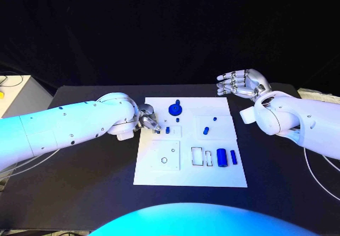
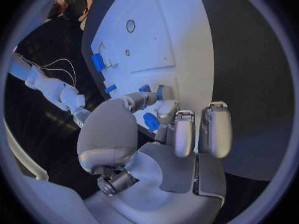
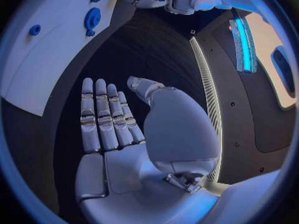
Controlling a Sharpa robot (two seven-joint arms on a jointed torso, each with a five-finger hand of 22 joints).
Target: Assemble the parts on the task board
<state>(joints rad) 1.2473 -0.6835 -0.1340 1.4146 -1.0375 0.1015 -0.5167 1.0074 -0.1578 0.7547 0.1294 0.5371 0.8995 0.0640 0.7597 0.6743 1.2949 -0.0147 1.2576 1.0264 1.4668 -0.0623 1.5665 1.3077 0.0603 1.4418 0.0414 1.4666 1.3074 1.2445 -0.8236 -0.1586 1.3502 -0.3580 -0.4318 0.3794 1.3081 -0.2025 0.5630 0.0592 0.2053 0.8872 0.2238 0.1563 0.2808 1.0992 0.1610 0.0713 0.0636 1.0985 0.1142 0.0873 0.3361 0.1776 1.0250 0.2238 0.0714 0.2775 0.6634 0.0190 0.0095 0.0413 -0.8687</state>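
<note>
Left hand (image 1: pixel 147 120) fingers (image 2: pixel 163 109) are pinching a part (image 2: pixel 151 121) over the board (image 1: pixel 227 172); right hand (image 1: pixel 243 83) is idling, fingers apart; loose parts (image 1: pixel 221 157) remaining, seemingly mid-assembly

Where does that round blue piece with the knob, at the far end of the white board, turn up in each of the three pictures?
Head view: the round blue part lies near the task board's far edge, just beyond the left hand.
Left wrist view: I cannot tell it apart from the other blue pieces there.
Right wrist view: it lies on the board, beyond the right hand.
Shared landmark: the white board itself.
</note>
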